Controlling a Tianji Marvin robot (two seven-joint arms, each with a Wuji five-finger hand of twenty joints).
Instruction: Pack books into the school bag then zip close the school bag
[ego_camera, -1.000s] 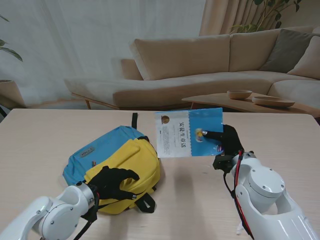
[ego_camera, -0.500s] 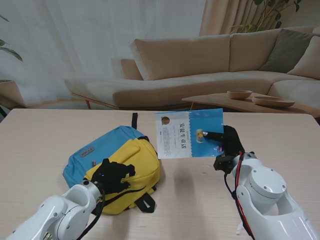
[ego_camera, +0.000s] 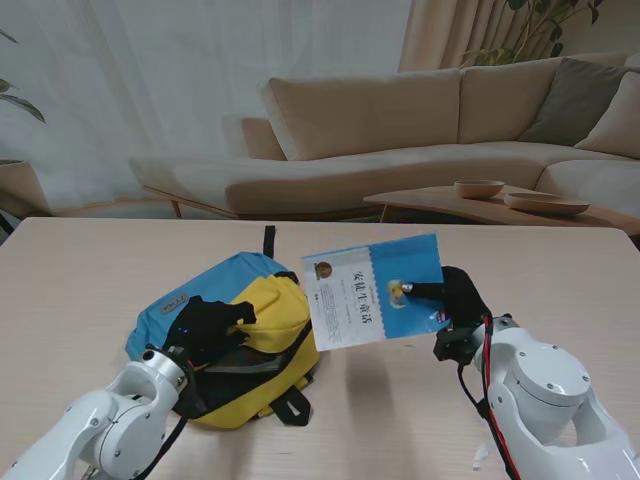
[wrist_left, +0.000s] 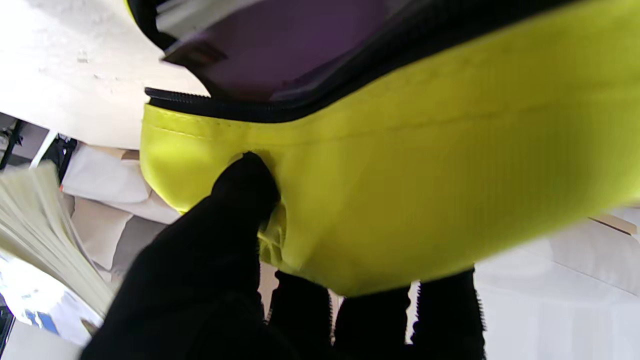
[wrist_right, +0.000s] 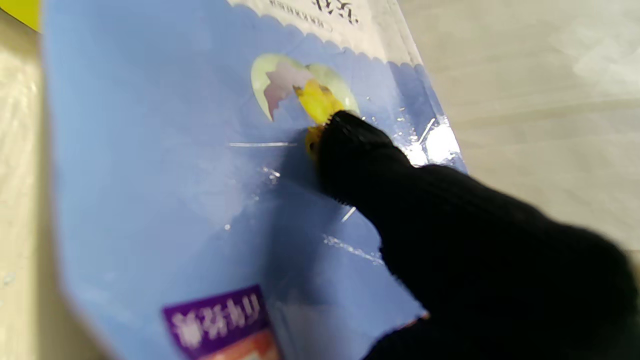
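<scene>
1. One school bag (ego_camera: 232, 330), blue at the back and yellow at the front, lies on the wooden table (ego_camera: 80, 270), left of centre from the stand.
2. Left hand (ego_camera: 208, 328), black-gloved, is clamped on the bag's yellow front panel (wrist_left: 400, 190): the wrist view shows the thumb (wrist_left: 240, 200) pressed on one face and the other fingers curled under the panel's edge.
3. That panel is lifted, and the black zipper (wrist_left: 240, 107) gapes open along its rim.
4. Inside the opening, the wrist view shows the dark purple cover of a book and a pale flat edge; what that edge is, I cannot tell.
5. Right hand (ego_camera: 455, 300) grips a blue-and-white book (ego_camera: 375, 290), thumb on the cover by the little yellow chick picture (wrist_right: 317, 102); the fingers behind the book are hidden.
6. Book is held off the table, tilted, just right of the bag, its lower left corner near the yellow panel, not inside the bag.
</scene>
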